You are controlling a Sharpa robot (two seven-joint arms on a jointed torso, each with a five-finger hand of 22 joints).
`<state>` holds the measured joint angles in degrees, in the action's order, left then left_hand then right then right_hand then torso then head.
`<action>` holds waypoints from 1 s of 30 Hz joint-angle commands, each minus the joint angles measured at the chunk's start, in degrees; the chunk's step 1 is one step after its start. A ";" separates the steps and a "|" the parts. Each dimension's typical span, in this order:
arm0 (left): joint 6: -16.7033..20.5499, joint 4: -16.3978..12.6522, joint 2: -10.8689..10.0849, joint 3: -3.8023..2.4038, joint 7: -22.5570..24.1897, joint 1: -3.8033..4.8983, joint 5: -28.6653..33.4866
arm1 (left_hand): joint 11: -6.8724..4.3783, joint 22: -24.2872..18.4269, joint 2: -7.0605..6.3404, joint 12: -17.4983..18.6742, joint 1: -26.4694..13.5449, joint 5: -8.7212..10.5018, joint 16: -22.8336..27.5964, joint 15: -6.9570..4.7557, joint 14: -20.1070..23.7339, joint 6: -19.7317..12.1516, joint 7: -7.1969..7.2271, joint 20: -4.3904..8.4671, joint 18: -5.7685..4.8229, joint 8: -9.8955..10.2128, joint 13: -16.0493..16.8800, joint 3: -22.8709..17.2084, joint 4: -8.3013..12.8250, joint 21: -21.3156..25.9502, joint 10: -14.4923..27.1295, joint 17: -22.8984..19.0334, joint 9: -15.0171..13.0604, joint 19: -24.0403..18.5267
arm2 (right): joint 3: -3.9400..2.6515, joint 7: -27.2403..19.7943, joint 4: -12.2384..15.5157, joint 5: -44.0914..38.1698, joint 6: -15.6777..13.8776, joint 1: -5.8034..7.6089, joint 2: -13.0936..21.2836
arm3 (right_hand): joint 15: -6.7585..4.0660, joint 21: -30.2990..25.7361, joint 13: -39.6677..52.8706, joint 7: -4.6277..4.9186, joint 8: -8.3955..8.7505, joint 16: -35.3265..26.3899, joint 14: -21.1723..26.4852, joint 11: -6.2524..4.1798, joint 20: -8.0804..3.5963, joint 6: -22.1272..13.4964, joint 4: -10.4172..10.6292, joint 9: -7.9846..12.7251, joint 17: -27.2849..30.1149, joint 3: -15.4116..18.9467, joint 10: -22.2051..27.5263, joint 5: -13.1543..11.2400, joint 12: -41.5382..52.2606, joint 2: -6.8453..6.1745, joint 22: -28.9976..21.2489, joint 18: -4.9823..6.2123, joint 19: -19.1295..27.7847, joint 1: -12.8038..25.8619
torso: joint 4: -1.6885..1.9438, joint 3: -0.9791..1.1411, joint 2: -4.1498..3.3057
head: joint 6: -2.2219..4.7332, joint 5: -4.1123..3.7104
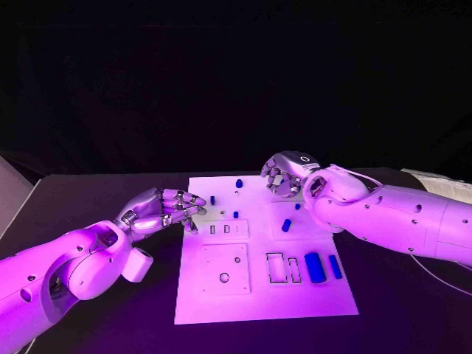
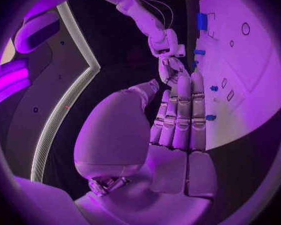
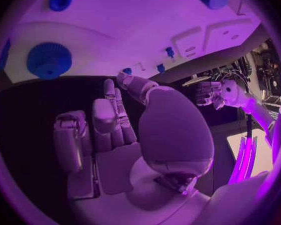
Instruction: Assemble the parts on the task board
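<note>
Your left hand [image 1: 164, 209] hovered at the task board's [image 1: 259, 295] left edge, fingers partly curled and together, holding nothing. Your right hand [image 1: 286, 175] hung over its far right part, fingers loosely apart, also holding nothing. The blue parts [image 1: 315, 267] lay on the board; a careless descent could have scattered them.

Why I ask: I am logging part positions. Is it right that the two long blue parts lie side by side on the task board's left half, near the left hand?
Not quite. The two long blue parts lie side by side on the task board's right half, nearer the right arm than the left hand, as the head view shows.
</note>
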<state>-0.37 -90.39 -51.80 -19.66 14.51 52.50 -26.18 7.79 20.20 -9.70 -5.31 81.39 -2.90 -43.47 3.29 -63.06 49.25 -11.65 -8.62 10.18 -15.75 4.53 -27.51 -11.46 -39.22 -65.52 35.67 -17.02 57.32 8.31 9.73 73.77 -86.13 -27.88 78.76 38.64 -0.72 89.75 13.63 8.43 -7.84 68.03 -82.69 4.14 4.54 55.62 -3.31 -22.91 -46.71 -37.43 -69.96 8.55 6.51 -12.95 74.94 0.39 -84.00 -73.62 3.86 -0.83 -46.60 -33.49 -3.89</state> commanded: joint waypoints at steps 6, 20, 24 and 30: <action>-1.76 -0.07 -0.14 -0.03 0.96 -0.11 0.06 | -0.13 -0.07 -0.19 0.23 -0.63 0.07 0.41 0.05 0.22 -0.40 0.01 0.01 0.17 0.23 -0.07 -0.15 0.21 -0.10 0.43 -0.06 -0.06 -0.53 | -0.08 -6.42 1.13 3.74 0.88 0.66 4.57 | 0.60 0.25 0.02 1.43 1.27 0.42 -0.17 0.89 0.62 -0.98 -0.42 0.18 0.12 -0.07 0.27 -0.31 -0.36 -0.18 15.06 -0.39 -6.00 -0.66 | -0.84 0.58 0.69 | 0.34 0.18; -2.26 -0.07 -0.44 -0.03 0.76 -0.44 0.10 | -0.13 -0.06 -0.20 0.27 -0.62 0.06 0.44 0.04 0.16 -0.45 0.03 0.00 0.19 0.27 -0.08 -0.16 0.25 -0.13 0.48 -0.06 -0.08 -0.53 | -0.10 0.21 -3.48 -2.92 7.60 0.90 4.88 | 0.52 0.25 -3.13 -0.66 3.63 1.26 0.02 0.75 0.67 -4.14 2.80 1.68 2.90 9.19 8.25 -1.26 -2.58 -1.76 15.06 -0.39 -6.00 1.85 | -0.94 0.67 0.81 | 0.26 0.15; -2.17 -0.04 -0.42 -0.03 0.71 -0.47 0.10 | -0.12 -0.07 -0.09 0.36 -0.86 0.07 0.51 0.06 0.05 -0.50 0.03 -0.03 0.19 0.31 -0.10 -0.15 0.10 -0.15 0.56 -0.08 -0.12 -0.53 | -0.11 2.78 -4.63 -4.52 9.52 0.99 4.13 | 0.66 0.25 -3.81 -1.73 3.94 2.06 0.22 1.00 0.87 -6.58 5.93 2.80 4.05 21.58 10.36 -1.62 -2.45 0.40 15.06 -0.39 -6.00 -1.14 | -0.90 0.63 0.75 | 0.21 0.01; -2.14 0.04 -0.30 -0.03 0.66 -0.50 0.10 | -0.12 -0.07 -0.09 0.36 -0.86 0.07 0.51 0.06 0.05 -0.50 0.03 -0.03 0.19 0.31 -0.10 -0.15 0.10 -0.15 0.56 -0.08 -0.12 -0.53 | -0.12 4.71 -6.40 -5.68 11.44 1.10 2.58 | 0.58 0.25 -4.00 -2.05 3.58 2.41 0.44 0.92 0.81 -7.77 10.25 3.19 5.09 26.38 11.40 -1.70 -0.52 0.35 15.06 -0.39 -6.00 -3.74 | -0.92 0.64 0.82 | -0.13 -0.14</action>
<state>-1.44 -90.29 -52.24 -19.65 14.57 52.06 -26.16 7.57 20.20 -9.93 -5.31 81.15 -2.90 -43.25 3.29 -63.06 49.25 -11.65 -8.61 10.18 -15.75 4.53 -27.51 -11.46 -39.21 -65.31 35.68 -17.09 57.32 8.23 11.52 67.70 -88.98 -19.81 79.77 41.52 -0.10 89.75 9.67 6.21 -4.18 70.25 -82.48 5.03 4.95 47.81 6.71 -19.71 -41.59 -11.07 -58.72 7.21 5.93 -12.59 74.91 0.39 -84.00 -77.01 2.96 -0.20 -45.80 -33.50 -3.96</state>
